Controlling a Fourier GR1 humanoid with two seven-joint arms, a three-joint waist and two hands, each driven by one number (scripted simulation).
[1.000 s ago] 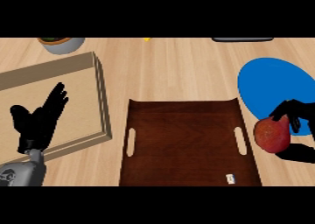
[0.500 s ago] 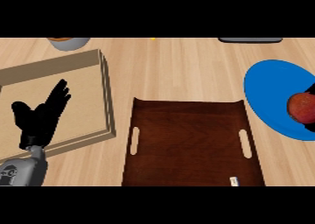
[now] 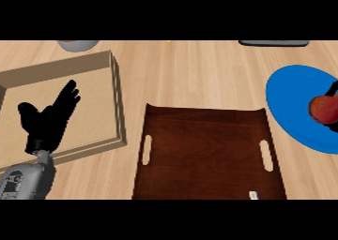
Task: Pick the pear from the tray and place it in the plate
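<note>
A red pear (image 3: pixel 326 108) is over the blue plate (image 3: pixel 294 108) at the right edge of the head view. My right hand (image 3: pixel 336 91) curls round the pear; only some of its fingers show, the rest is cut off by the edge. Whether the pear rests on the plate or hangs just above it I cannot tell. The dark brown tray (image 3: pixel 208 152) with two slot handles lies in the lower middle with only a small white object near its lower right corner. My left hand (image 3: pixel 48 122) rests open, fingers up, at the left over a wooden box.
A shallow light wooden box (image 3: pixel 57 110) takes up the left side. A grey bowl (image 3: pixel 79 45) sits at the back left. A dark flat object (image 3: pixel 274 43) lies at the back right.
My right hand has carried the pear up and right from beside the tray to over the plate. The view has shifted, so everything sits further right. The left hand has stayed put.
</note>
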